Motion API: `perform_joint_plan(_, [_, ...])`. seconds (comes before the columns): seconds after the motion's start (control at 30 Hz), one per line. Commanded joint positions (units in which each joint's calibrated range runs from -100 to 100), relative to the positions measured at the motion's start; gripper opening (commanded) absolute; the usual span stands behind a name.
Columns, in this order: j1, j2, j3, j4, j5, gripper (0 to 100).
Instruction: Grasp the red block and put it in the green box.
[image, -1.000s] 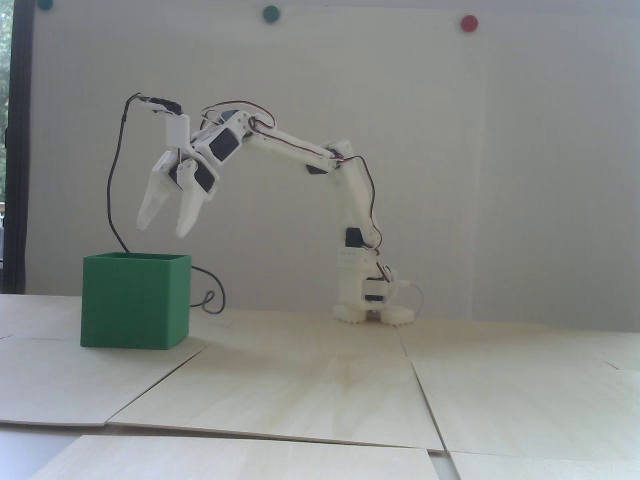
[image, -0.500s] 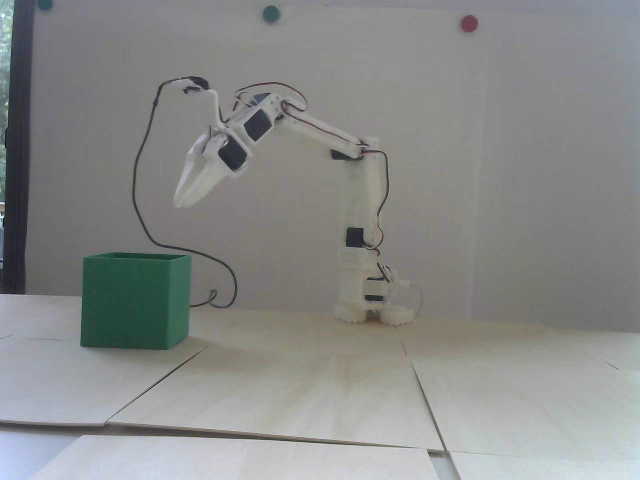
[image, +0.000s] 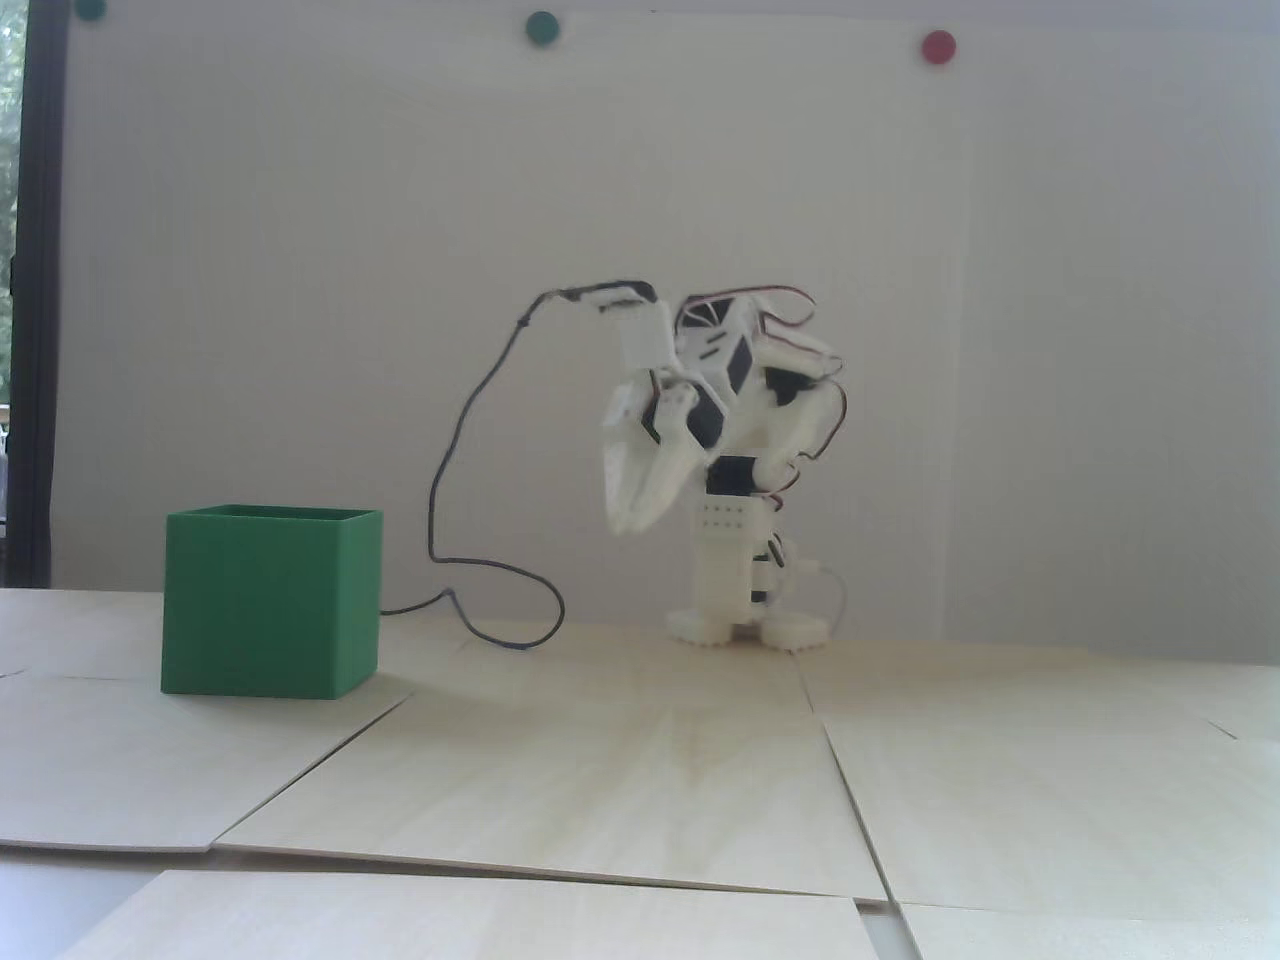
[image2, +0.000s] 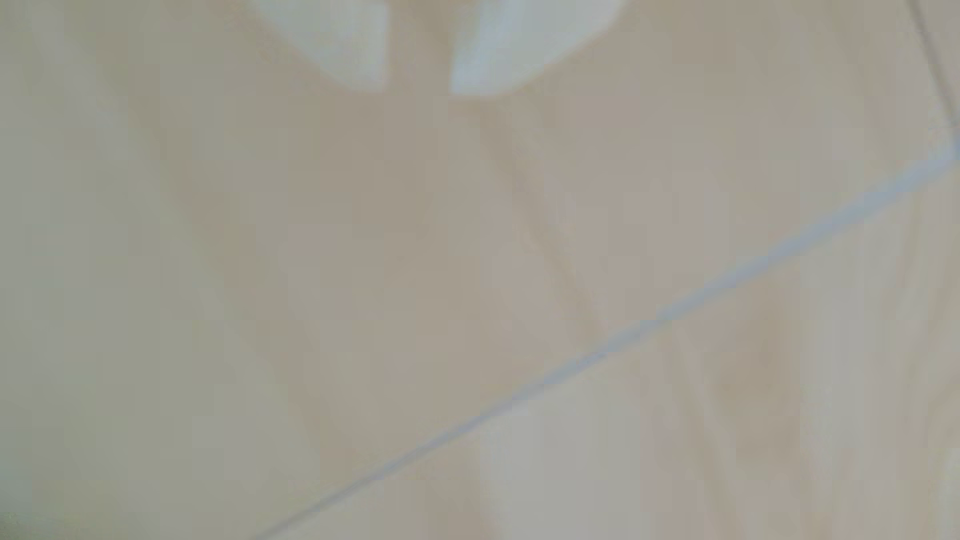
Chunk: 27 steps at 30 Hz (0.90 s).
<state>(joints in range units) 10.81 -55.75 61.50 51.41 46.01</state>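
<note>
Found the gripper (image: 628, 522) hanging tip-down over the counter (image: 640, 760), tucked close in front of the arm's own base and well apart from the green box (image: 270, 600) at the left of the fixed view. Saw two pale fingertips (image2: 337, 46) at the top edge of the wrist view, with a narrow strip of bare counter between them: slightly parted, pinching nothing.

Looked for the red block in both views and found none (only a red dot (image: 938, 46) high on the wall, surely no block). Could not see into the box from the fixed view's low angle, so could not rule out a block already inside, or somewhere out of frame.

Judged the step as either the search before the grasp or the rest after the drop; could not settle between them. If not yet grasped, would call first for locating the block, then swinging over it, spreading wider, lowering astride it, closing, and lifting clear of the box's rim before release.
</note>
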Motion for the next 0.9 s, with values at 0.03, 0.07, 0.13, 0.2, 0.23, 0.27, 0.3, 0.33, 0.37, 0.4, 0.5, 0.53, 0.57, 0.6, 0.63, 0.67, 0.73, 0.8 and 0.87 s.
perform_joint_plan(0.03, [-4.9,-21.6,27.8,-4.2,-0.5,2])
perform_joint_plan(0.07, [-5.5,-23.2,29.9,-4.1,-0.5,2])
perform_joint_plan(0.13, [-6.4,-25.4,33.6,-4.1,-0.5,2])
perform_joint_plan(0.2, [-6.9,-27.0,36.5,-3.6,-0.5,2])
perform_joint_plan(0.23, [-7.1,-28.5,37.2,-0.2,-0.5,2])
perform_joint_plan(0.27, [-7.4,-28.7,37.2,0.6,-0.5,2])
perform_joint_plan(0.3, [-8.3,-28.9,37.2,3.0,-0.5,2])
perform_joint_plan(0.33, [-8.8,-29.2,37.2,4.8,-0.5,2])
perform_joint_plan(0.37, [-9.3,-29.5,37.2,7.4,-0.5,2])
perform_joint_plan(0.4, [-10.0,-29.7,37.2,10.1,-0.5,2])
perform_joint_plan(0.5, [-11.4,-30.5,37.2,15.7,-0.6,2])
perform_joint_plan(0.53, [-11.7,-30.9,37.2,17.8,-0.6,2])
perform_joint_plan(0.57, [-11.7,-31.1,37.2,18.7,-0.6,2])
perform_joint_plan(0.6, [-11.7,-31.5,37.2,20.3,-0.6,2])
perform_joint_plan(0.63, [-11.7,-31.5,37.2,20.8,-0.6,2])
perform_joint_plan(0.67, [-11.7,-31.7,37.2,21.4,-0.6,2])
perform_joint_plan(0.73, [-11.7,-31.7,37.2,22.4,-0.6,2])
perform_joint_plan(0.8, [-11.6,-31.7,37.2,22.4,-0.6,2])
perform_joint_plan(0.87, [-11.4,-31.7,37.2,22.4,-0.6,2])
